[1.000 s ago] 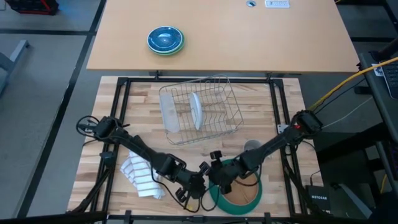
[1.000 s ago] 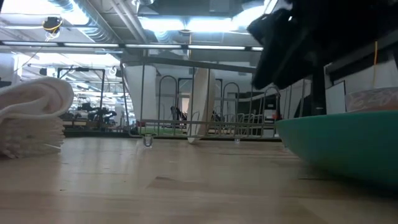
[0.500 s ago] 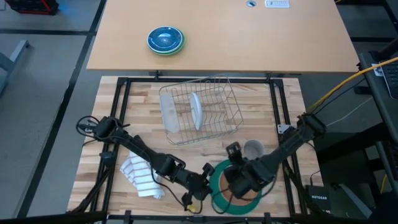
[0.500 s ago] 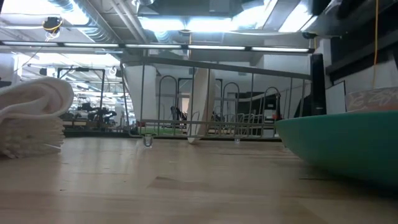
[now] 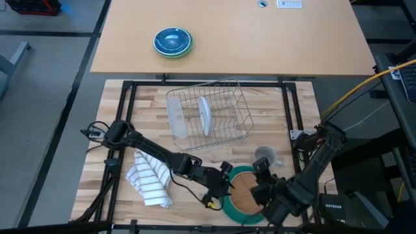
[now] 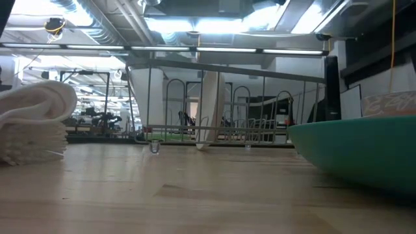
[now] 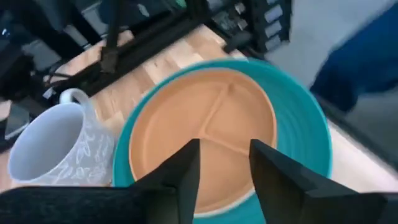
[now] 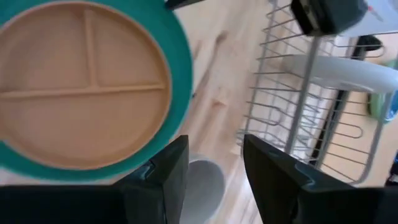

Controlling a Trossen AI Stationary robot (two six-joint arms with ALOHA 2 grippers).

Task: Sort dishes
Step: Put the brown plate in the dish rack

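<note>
I have the left tool well above the near edge of the wooden surface, its fingers parted with nothing between them. Directly ahead of it lies the tan divided plate, nested inside the larger dark green plate; the tan plate sits flat, and its ridges split it into three sections. The fingertips hang above the tan plate's near rim, and they do not touch it. A grey patterned mug stands just beside the green plate, on the side away from the tool.

My right tool hovers over the same stack from the opposite side, jaws apart and empty, with the tan plate and green rim below it.

Beyond both tools the wire dish rack holds the small white plate upright in its slots. A striped towel lies crumpled beside the left arm.
</note>
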